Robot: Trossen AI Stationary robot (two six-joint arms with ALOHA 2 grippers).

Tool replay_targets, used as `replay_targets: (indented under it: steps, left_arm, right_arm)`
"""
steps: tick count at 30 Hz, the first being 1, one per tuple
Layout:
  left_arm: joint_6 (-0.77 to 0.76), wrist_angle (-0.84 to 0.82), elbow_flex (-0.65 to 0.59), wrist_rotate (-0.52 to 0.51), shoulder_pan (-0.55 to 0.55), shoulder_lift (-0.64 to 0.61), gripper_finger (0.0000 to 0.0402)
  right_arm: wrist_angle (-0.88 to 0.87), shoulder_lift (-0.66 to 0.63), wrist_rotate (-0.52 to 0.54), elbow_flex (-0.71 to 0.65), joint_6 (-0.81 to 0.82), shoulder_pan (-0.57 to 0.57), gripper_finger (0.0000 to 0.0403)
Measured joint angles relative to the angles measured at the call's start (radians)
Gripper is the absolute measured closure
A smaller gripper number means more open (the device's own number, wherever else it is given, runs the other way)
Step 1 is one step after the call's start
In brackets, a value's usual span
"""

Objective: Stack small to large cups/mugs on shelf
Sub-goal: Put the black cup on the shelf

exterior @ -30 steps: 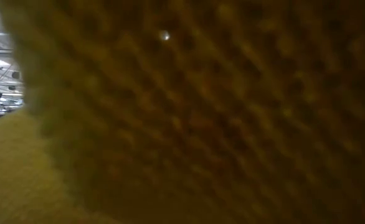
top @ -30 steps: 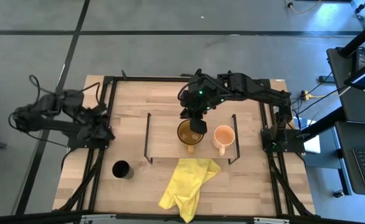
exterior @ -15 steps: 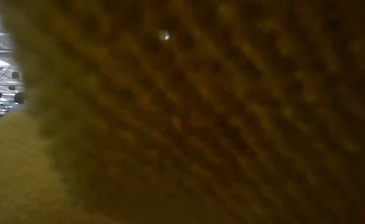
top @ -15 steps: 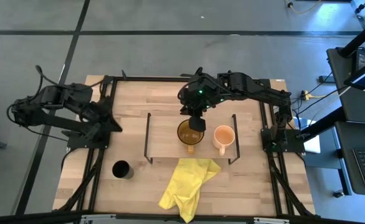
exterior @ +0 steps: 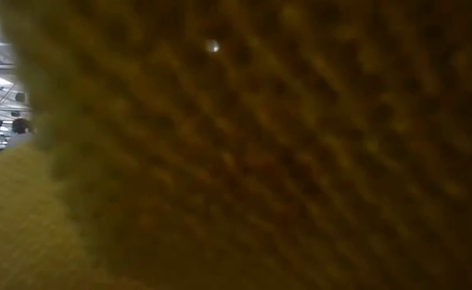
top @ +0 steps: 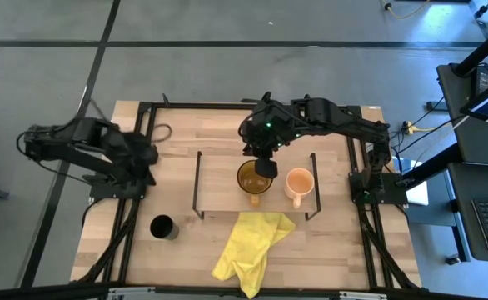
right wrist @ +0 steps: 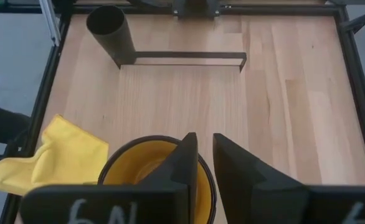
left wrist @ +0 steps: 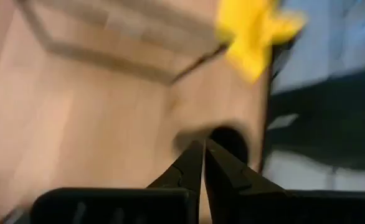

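Three cups are out, and only two are on the shelf so far. Biggest thing is the wooden tabletop (top: 227, 142), then the shelf (top: 219, 179), a low light-wood board with its long axis running left-right across the table and a thin black frame at each end.

At about the middle of the shelf, the amber mug (top: 252, 177) stands upright with its mouth up and its handle pointing toward the front edge of the table. Just beside it on the right, not touching, the peach-orange mug (top: 299, 182) is also upright, handle pointing the same way. Nothing visible inside either one.

The small black cup (top: 163, 227) is off the shelf, upright on the tabletop near the front left corner, well apart from the mugs.

The yellow cloth (top: 250, 242) lies crumpled in front of the shelf, and it fills nearly the whole low view.

The right gripper (right wrist: 205, 163) hangs well above the amber mug, with a narrow gap between its fingers. The left gripper (left wrist: 203, 163) hovers over the table's left side, fingers pressed together on nothing, aimed toward the black cup.

The right gripper has "6N" written on it.
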Motion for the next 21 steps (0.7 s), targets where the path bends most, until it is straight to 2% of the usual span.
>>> replay_targets:
  steps: [4, 9, 12, 18, 21]
  left_arm:
    - [-0.016, -0.074, -0.001, -0.015, -0.063, 0.061, 0.0397]
    - [-0.155, -0.056, 0.003, -0.075, -0.166, 0.096, 0.0401]
    - [-0.258, -0.037, 0.050, -0.166, -0.261, 0.118, 0.0401]
    - [-0.394, -0.053, 0.246, -0.445, -0.506, 0.219, 0.0401]
    - [-0.457, -0.090, 0.329, -0.528, -0.624, 0.293, 0.0401]
  right_arm:
    - [-0.009, -0.009, 0.002, 0.000, 0.006, 0.000, 0.0350]
    - [-0.044, -0.018, 0.002, 0.000, 0.040, 0.000, 0.0350]
    - [-0.052, -0.022, 0.002, 0.000, 0.051, 0.000, 0.0350]
    - [-0.056, -0.026, 0.002, 0.000, 0.030, 0.000, 0.0350]
    - [-0.056, -0.026, 0.002, 0.000, -0.002, 0.000, 0.0350]
